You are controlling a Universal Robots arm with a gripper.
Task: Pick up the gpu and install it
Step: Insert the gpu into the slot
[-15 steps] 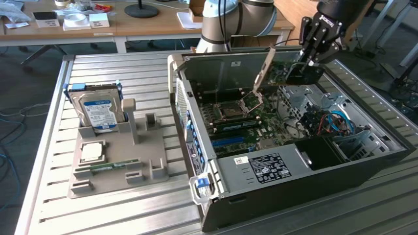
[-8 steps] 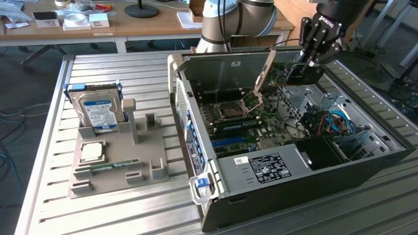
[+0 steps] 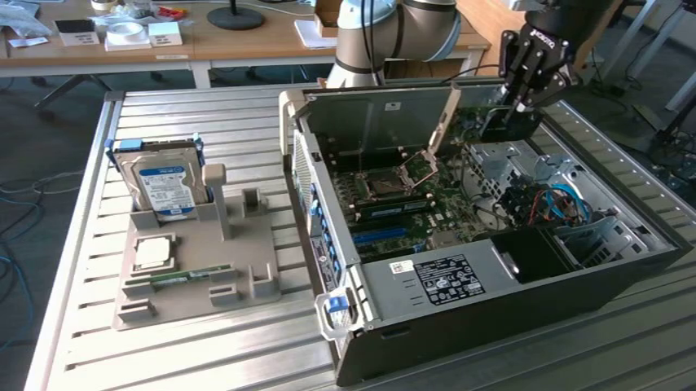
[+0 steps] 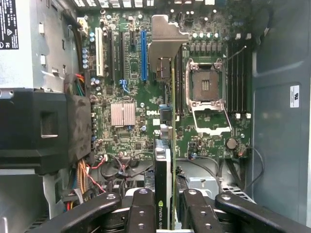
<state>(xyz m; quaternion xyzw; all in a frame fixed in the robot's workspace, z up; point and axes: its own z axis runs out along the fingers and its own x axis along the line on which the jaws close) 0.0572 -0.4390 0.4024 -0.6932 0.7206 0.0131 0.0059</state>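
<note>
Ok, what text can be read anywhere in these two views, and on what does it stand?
"NVIDIA": on the thin dark gpu card, clamped edge-on in the gripper.
"DELL": on the green motherboard.
Too small to read: the black label on the power supply, the blue-white label on the silver hard drive, the white sticker on the grey case wall.

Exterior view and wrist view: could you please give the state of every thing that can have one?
gpu: gripped edge-on, above the motherboard, not seated in a slot.
gripper: shut on the gpu.
computer case: lying on its side, open.
CPU socket: cover flipped open.
hard drive: upright in the grey holder.
</note>
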